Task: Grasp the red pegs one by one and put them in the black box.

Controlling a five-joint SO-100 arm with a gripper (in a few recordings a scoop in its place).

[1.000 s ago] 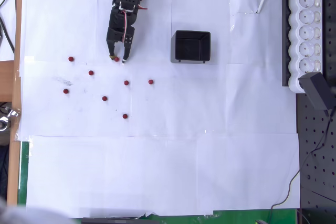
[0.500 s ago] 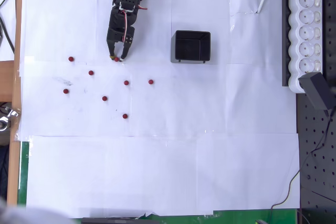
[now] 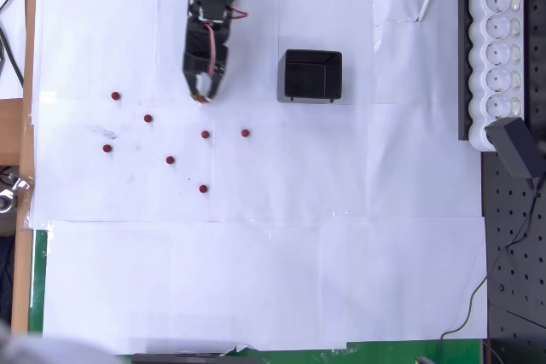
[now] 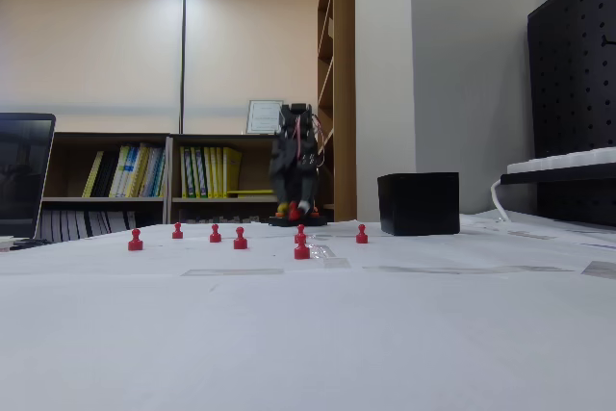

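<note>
Several red pegs lie scattered on the white paper, among them one at the left, one in the middle and one nearest the front; in the fixed view they stand in a row, such as a peg. The black box sits to the right of the arm. My gripper hangs just behind the peg group, left of the box, with its jaws together on a red peg raised slightly off the paper.
A white power strip lies along the right edge beside a black pegboard. A laptop stands at the left and bookshelves behind. The wooden table edge runs down the left side.
The open fingers that straddled the rear peg have shut on it, and the gripper has swung slightly right and lifted; that peg no longer lies on the paper.
</note>
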